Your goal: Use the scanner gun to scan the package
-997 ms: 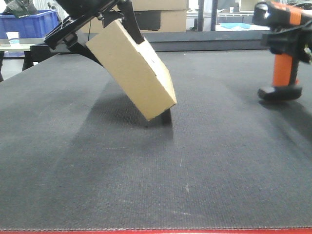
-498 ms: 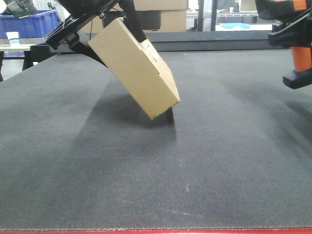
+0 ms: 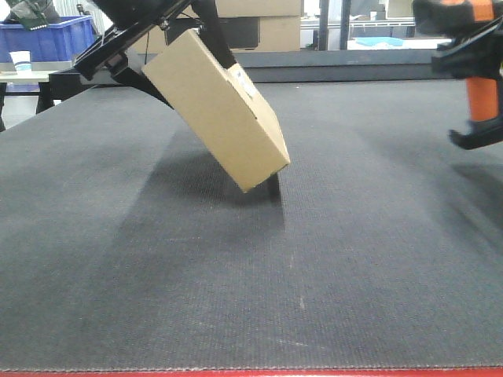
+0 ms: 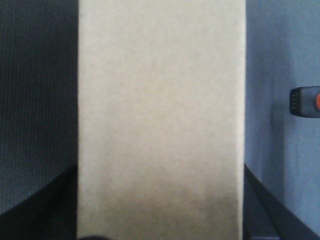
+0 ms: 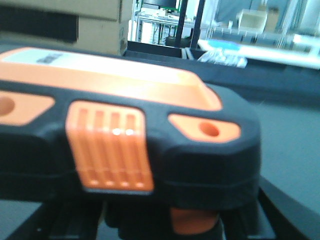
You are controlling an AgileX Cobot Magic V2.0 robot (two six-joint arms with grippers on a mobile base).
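The robot's left gripper (image 3: 177,47) is clamped on the upper end of the package (image 3: 216,110), holding the brown box tilted over the dark table (image 3: 236,275), its lowest corner close to the surface. A small white label (image 3: 245,85) shows on the narrow face turned to the right. At the right edge of the front view, the right gripper (image 3: 470,56) is closed around the top of the handle of the scanner gun (image 3: 481,98), which hangs clear of the table, orange handle and black foot pointing down, well apart from the package. A blue crate (image 3: 47,39) and larger cardboard boxes (image 3: 259,27) stand behind.
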